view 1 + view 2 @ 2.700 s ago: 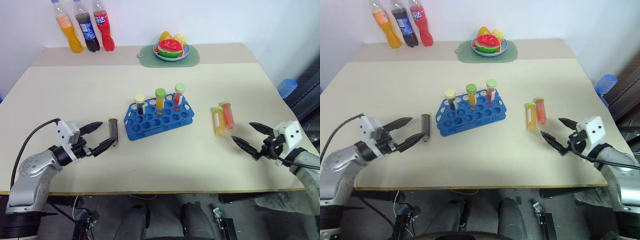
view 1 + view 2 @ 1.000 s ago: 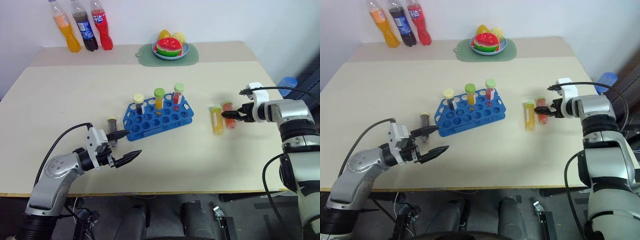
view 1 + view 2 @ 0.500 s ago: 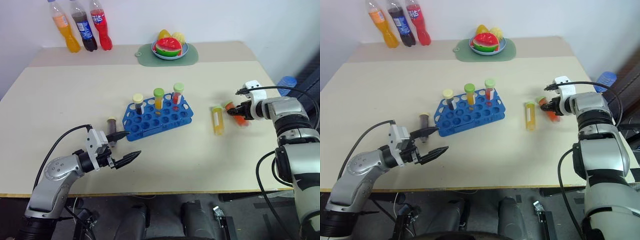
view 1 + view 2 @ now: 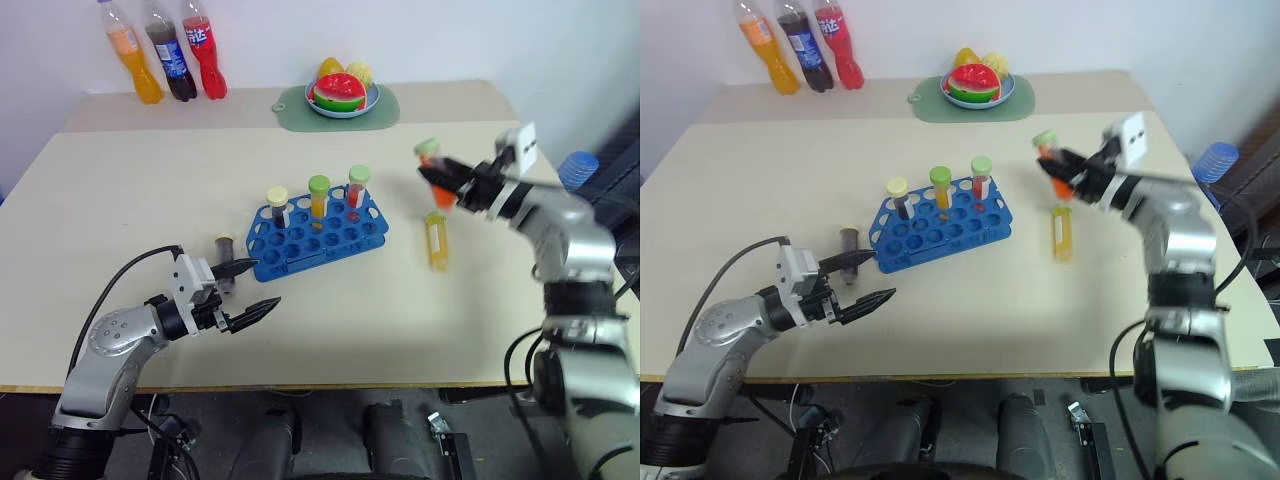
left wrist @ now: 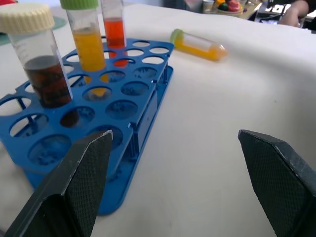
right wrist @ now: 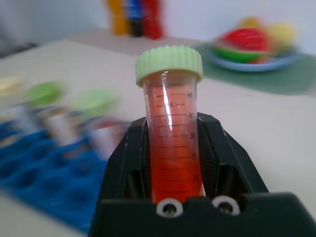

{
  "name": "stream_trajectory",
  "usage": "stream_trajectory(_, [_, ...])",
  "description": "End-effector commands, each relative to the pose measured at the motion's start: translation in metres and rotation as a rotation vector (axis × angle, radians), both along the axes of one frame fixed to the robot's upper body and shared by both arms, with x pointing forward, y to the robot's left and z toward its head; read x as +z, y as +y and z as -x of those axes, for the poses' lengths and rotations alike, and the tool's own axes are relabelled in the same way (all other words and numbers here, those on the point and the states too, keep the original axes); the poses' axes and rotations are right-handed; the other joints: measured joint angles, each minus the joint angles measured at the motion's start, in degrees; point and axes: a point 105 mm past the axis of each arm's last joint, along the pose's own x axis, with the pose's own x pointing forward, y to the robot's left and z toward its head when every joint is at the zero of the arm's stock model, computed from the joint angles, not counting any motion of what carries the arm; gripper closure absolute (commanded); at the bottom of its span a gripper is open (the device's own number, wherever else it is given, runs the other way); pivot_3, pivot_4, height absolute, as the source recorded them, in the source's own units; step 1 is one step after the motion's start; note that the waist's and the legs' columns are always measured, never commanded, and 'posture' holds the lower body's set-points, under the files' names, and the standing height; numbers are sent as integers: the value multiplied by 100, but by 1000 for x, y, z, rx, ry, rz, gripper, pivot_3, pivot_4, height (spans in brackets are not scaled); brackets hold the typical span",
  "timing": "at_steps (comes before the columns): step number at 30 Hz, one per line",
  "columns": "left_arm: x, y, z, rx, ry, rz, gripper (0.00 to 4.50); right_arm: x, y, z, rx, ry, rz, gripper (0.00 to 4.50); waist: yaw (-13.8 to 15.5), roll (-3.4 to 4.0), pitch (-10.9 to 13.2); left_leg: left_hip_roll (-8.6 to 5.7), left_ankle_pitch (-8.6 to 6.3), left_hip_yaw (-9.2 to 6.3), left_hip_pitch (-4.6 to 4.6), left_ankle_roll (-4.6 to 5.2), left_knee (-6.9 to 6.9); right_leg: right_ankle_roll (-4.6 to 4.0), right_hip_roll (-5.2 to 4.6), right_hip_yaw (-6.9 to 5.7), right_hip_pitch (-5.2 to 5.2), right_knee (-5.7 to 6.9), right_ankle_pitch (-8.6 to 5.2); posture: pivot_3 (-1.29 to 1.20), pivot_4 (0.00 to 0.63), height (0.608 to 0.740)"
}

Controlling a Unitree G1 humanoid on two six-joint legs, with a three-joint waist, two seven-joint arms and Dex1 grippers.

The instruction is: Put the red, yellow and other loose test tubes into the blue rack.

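Right gripper (image 4: 440, 180) clamps red-orange test tube (image 6: 170, 133) above table; left gripper (image 4: 250, 287) wide open, empty, beside blue rack (image 4: 318, 235).

One loose tube (image 4: 437, 242) lies right of the rack (image 4: 318, 238).

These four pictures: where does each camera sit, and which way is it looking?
Left eye: on the head, looking forward and down at the table; both arms and the open left pincer show.
Right eye: beside it, same scene; the right pincer lifts the red tube.
Left wrist: on the left arm, looking along its fingers at the rack and yellow tube.
Right wrist: on the right arm, looking along its fingers at the red tube it grips.
Shared: both eyes and the left wrist see rack and yellow tube.
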Motion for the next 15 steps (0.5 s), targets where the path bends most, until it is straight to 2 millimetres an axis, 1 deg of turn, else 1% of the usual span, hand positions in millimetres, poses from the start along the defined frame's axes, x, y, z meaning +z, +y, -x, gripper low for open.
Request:
stream_trajectory(1, [8, 7, 0, 6, -37, 1, 252, 27, 29, 28, 60, -197, -103, 3702, -4, 0, 0, 0, 0, -1, 0, 0, 0, 0, -1, 0, 1, 0, 0, 0, 150, 740])
stream_trajectory(3, [7, 9, 1, 9, -35, -3, 252, 24, 44, 37, 73, -242, -167, 3702, -27, 0, 0, 0, 0, 0, 1, 0, 1, 0, 0, 0, -1, 2, 0, 0, 150, 740])
stream_trajectory(5, [6, 10, 3, 8, -32, -3, 252, 24, 59, 37, 46, -281, -305, 3702, -49, 0, 0, 0, 0, 1, 4, -1, 0, 0, 4, 1, -1, 4, 0, 0, 150, 740])
stream_trajectory(7, [7, 11, 4, 9, -30, -3, 252, 23, 71, 35, 27, -311, -385, 3702, -67, 2, 1, 2, 1, 1, 9, -2, -2, -1, 10, 2, -1, 6, 1, 0, 150, 740])
stream_trajectory(11, [7, 15, 3, 18, -32, -8, 252, 17, 89, 32, 2, -371, -428, 3702, -19, 0, 0, 1, 3, -1, 9, -7, -9, -1, 5, 3, -5, 7, 0, 0, 150, 740])
stream_trajectory(13, [8, 16, 3, 24, -33, -11, 252, 8, 96, 27, -20, -367, -471, 3702, -26, 0, 0, 0, 4, -2, 9, -7, -9, -1, 4, 3, -4, 5, 1, 0, 150, 740])
stream_trajectory(15, [9, 18, 4, 28, -35, -14, 252, -3, 100, 23, -47, -369, -472, 3702, -42, 0, 0, -2, 5, -1, 11, -9, -12, -1, 6, 2, -4, 6, 1, 0, 150, 740])
